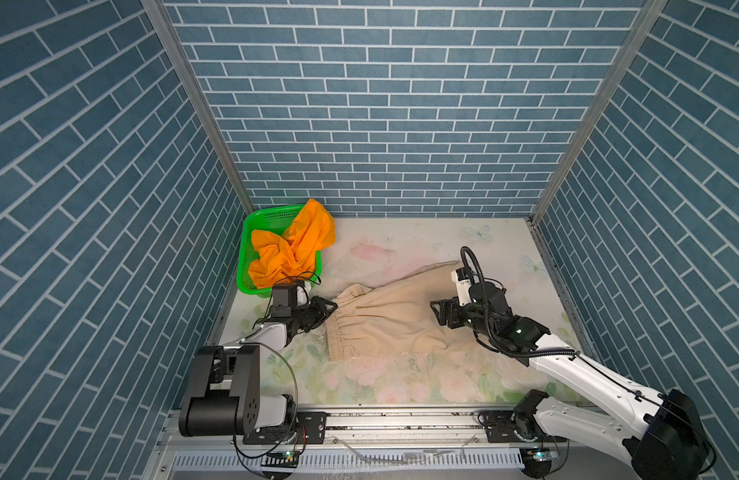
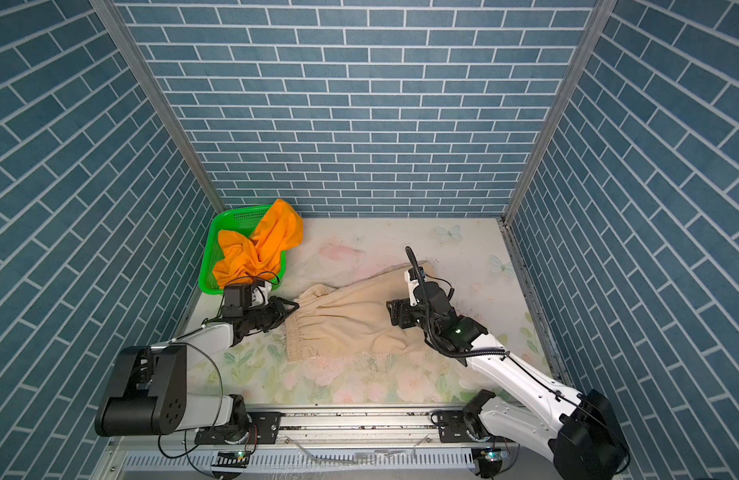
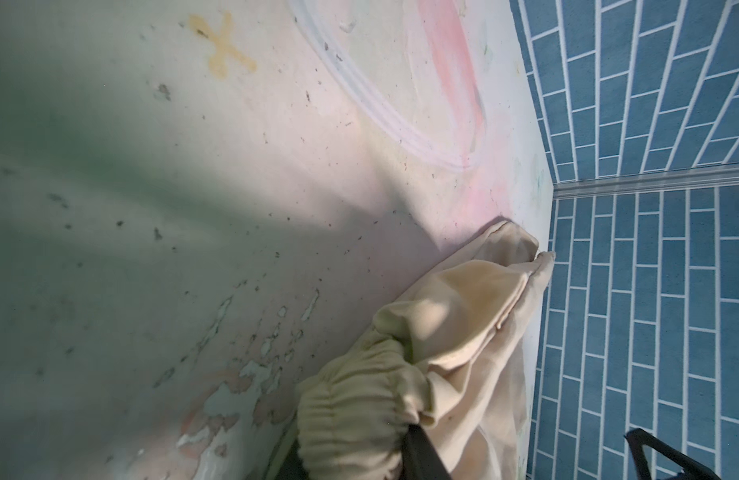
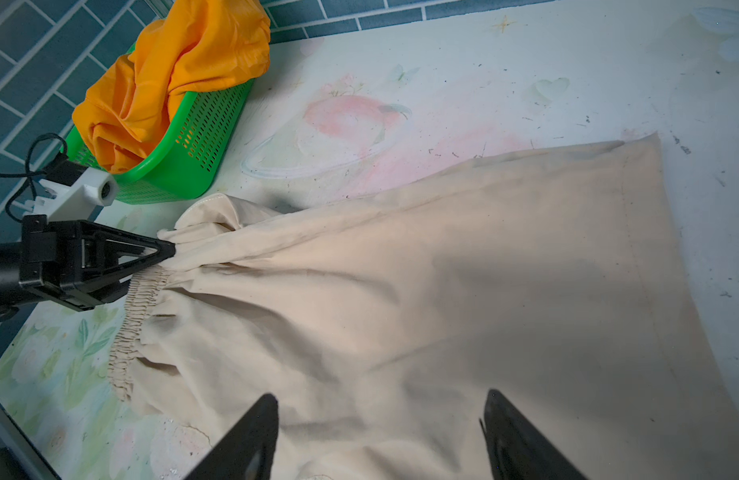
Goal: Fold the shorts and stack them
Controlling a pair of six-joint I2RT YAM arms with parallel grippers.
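Nearest the lens in both top views stand the two arms, the left arm (image 1: 222, 386) rooted at 7 o'clock and the right arm (image 1: 592, 374) at 5 o'clock, both reaching inward over the flower-printed table (image 1: 401, 237). The biggest thing on that table is the beige shorts (image 1: 384, 320), spread across the middle with the gathered waistband (image 1: 338, 336) toward 9 o'clock and a leg hem trailing off toward 1 o'clock. The cloth lies mostly flat, but the far corner of the waistband is bunched, so I judge the pair is being straightened for a first fold and is not yet folded. At 10 o'clock sits the green basket (image 1: 242, 266). The orange shorts (image 1: 293, 249) are crumpled inside it and spill over its rim, apparently waiting their turn. The left gripper (image 4: 168, 251) comes in from 9 o'clock with its fingers pressed together on the waistband edge, pinching a tuck of beige cloth, likely so the elastic can be tugged taut. The right gripper (image 4: 380, 399) hovers above the middle of the shorts, just toward 3 o'clock. Its fingers are spread with nothing between them, probably poised to pin or take the leg fabric.
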